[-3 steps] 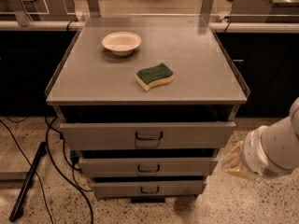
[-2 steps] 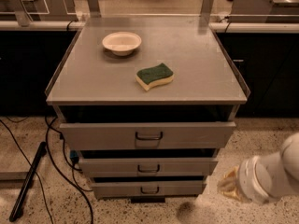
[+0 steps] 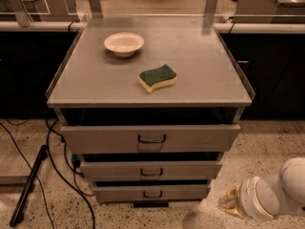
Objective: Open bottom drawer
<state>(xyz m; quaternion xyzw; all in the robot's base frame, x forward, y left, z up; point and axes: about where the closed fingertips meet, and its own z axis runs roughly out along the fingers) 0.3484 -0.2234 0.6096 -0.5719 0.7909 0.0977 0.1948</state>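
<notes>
The gripper [image 3: 230, 202] hangs low over a speckled terrazzo floor [image 3: 267, 147]. Far to its left lies a thin black rod [image 3: 28, 185]. Above it stand dark cabinet fronts [image 3: 271, 75], dimly lit.

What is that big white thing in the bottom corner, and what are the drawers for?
That white thing is a robot's arm. The robot rolls about on wheels and has one arm with a hand at the end, the yellowish part low on the right, just above the floor. There is only one picture of this moment. It looks down on the cabinet from in front and above; where the camera sits is not known.

On top of the grey metal cabinet lie a small white bowl and a green and yellow sponge. Below are three drawers. The robot's job is to open the bottom drawer by its little dark handle. Right now the hand is off to the right of that drawer, not touching it.
</notes>
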